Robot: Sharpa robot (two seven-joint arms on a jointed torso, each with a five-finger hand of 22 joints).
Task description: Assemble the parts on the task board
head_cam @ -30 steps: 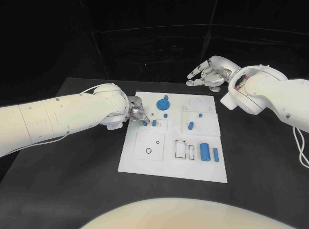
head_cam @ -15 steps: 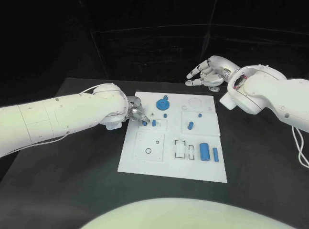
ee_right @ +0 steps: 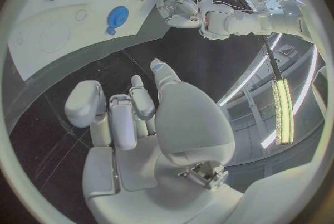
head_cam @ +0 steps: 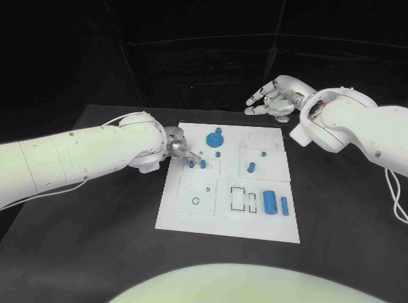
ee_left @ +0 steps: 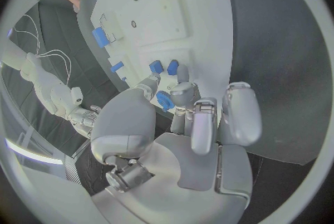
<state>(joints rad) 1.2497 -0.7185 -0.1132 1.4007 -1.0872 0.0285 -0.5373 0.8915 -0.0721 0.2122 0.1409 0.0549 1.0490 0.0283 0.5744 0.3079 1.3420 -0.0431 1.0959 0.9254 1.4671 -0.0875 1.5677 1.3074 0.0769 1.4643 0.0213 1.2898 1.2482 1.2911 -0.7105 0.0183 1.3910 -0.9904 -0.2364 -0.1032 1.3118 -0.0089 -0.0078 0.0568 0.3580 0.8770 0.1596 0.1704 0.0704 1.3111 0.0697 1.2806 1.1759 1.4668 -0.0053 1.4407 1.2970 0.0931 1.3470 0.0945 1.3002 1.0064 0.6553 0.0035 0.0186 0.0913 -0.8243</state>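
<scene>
Nearest to the robot, the front part of the white task board [head_cam: 204, 218] lies flat on the black worktop [head_cam: 94, 240], and its cut-out recesses are placed there to receive the parts. On the right side of this front area a large blue cylinder [head_cam: 270, 201] lies on its side, and a thin blue bar [head_cam: 285, 203] lies just beside it; I judge that both wait for their turn. A little farther, near the middle of the board, a short blue peg [head_cam: 252, 166] rests apart from both hands. At the left edge of the board the left hand [head_cam: 178, 146] reaches over it with its fingers pressed together. In the left wrist view nothing is pinched between the fingertips, and two small blue pegs [head_cam: 197, 163] stand on the board just beyond them. So the empty hand seems to be just starting to move away from these pegs, which explains the low and close position of this hand. Farther back a blue gear [head_cam: 215, 136] sits on the board. Beyond the far right corner the right hand [head_cam: 273, 96] hovers above the worktop, loosely spread and holding nothing, well apart from all parts, probably to keep the way free.
</scene>
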